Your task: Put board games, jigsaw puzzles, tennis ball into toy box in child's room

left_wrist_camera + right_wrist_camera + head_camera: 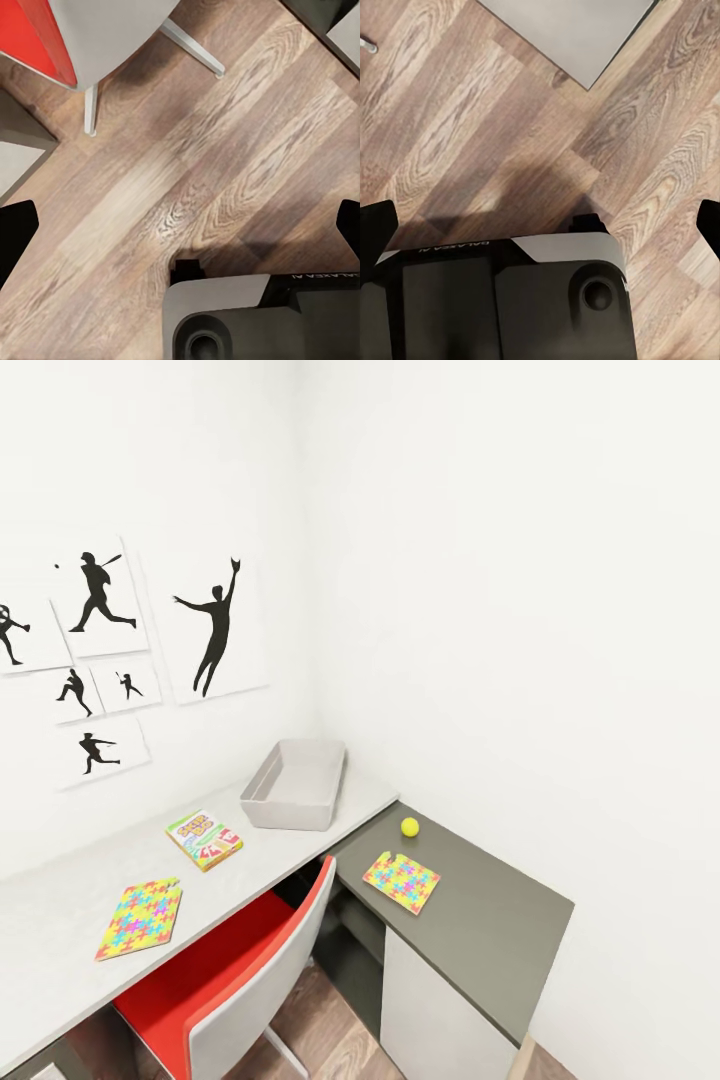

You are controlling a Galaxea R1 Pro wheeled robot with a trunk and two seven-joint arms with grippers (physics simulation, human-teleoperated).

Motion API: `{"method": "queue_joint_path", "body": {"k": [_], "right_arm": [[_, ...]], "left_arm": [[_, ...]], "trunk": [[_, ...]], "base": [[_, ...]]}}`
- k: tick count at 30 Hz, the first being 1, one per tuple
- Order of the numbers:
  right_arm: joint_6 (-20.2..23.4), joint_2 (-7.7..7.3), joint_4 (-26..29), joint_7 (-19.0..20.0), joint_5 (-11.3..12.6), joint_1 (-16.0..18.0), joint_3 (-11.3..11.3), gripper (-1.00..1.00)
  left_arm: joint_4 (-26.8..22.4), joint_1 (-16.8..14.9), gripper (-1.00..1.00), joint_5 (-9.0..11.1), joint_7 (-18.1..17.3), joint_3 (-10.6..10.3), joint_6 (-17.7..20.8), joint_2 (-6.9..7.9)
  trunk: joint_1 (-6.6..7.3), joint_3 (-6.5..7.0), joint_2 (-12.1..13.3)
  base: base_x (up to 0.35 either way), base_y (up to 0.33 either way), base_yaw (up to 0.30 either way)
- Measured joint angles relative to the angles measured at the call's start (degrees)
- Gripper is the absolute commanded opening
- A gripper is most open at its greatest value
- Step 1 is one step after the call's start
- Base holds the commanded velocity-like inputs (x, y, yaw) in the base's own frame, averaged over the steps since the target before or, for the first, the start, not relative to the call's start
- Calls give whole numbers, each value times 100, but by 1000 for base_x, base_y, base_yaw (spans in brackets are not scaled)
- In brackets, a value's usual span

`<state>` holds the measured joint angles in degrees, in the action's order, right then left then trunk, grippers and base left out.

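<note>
Grey toy box (292, 785) sits empty in the table's (60, 905) back corner; SKIP BO game (203, 839), both puzzles (139, 917) (401, 881) and tennis ball (410, 826) lie apart. Wrist views: left gripper (180, 225) and right gripper (540, 225) spread, empty, over wood floor (225, 150). Red chair (240, 980) may block reaching; the ball could roll.

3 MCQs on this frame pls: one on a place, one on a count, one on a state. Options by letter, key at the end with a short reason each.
1. Where is the tennis ball?
A. inside the toy box
B. on the table's dark grey section
C. on the floor

2. How many jigsaw puzzles lie on the table?
A. one
B. two
C. three

3. What is in the toy box?
A. nothing visible
B. the SKIP BO game
C. the tennis ball

Key: 1 B, the ball sits on the dark top beside one jigsaw puzzle. 2 B, a second jigsaw puzzle lies on the pale top. 3 A, its inside shows bare, and the SKIP BO game lies outside.
</note>
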<state>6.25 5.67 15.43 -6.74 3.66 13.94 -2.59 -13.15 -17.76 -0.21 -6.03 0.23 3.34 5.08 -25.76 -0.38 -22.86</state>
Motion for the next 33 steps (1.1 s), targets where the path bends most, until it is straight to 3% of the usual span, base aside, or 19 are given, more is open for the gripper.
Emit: {"method": "queue_joint_path", "body": {"k": [12, 33], "right_arm": [[0, 0, 0, 0, 0, -1, 0, 100], [7, 0, -2, 1, 0, -2, 2, 100]], "left_arm": [[0, 1, 100, 0, 0, 0, 0, 0], [-2, 3, 100, 2, 1, 0, 0, 0]], "trunk": [[0, -22, 2], [1, -195, 8]], "base": [[0, 0, 3], [0, 0, 61]]}}
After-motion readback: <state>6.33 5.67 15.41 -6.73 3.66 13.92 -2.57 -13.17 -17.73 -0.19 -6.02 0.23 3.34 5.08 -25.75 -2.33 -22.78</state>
